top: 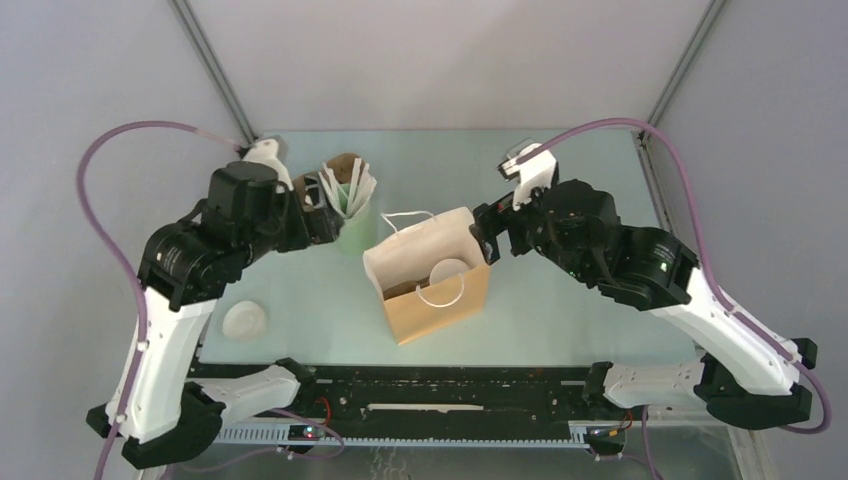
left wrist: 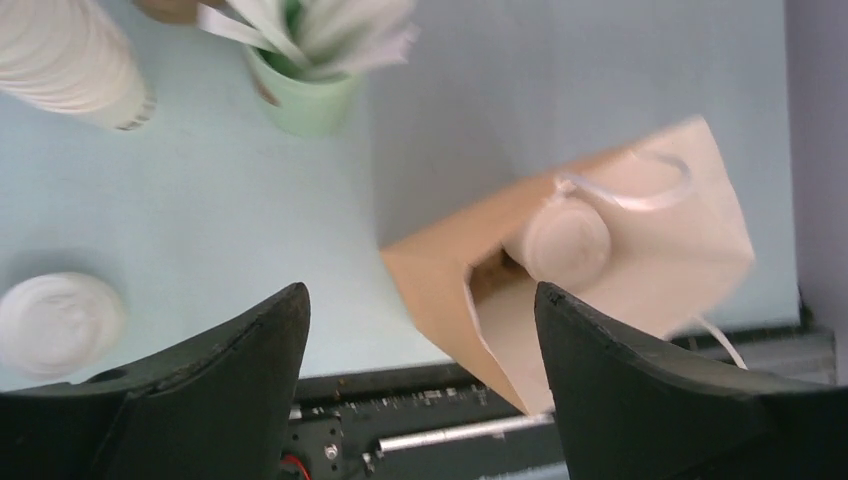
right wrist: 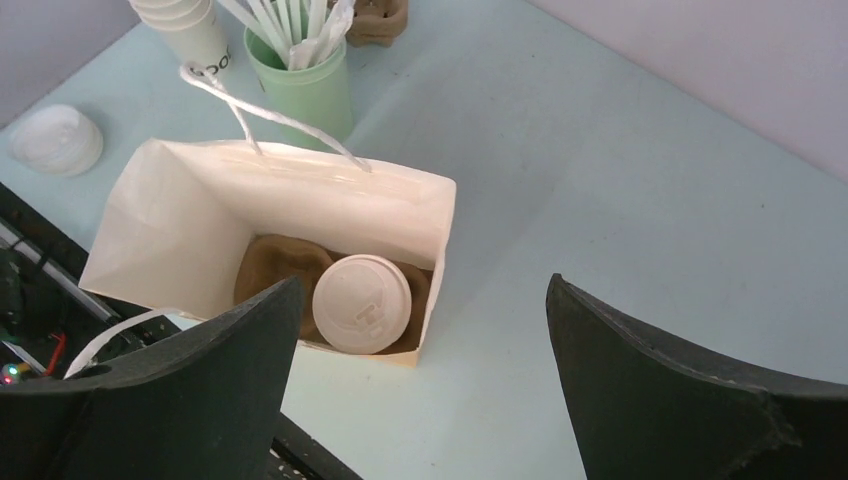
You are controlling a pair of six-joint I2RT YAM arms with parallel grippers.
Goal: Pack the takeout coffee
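Observation:
The takeout coffee (right wrist: 360, 303), a small cup under a round white lid, stands inside the brown paper bag (top: 440, 310) on a brown cardboard holder (right wrist: 272, 268). It also shows in the bag from above (top: 449, 272) and in the left wrist view (left wrist: 567, 240). My left gripper (top: 318, 226) hovers left of the bag beside the green cup, open and empty (left wrist: 420, 295). My right gripper (top: 487, 240) hangs at the bag's right rim, jaws wide and empty (right wrist: 424, 282).
A pale green cup of white sticks (top: 352, 228) stands just behind the bag's left side. A stack of cream cups (left wrist: 70, 60) and a cardboard carrier (top: 340, 165) are near it. A loose white lid (top: 243, 320) lies at the near left. The bag's white back handle sticks up; the front one flops outward.

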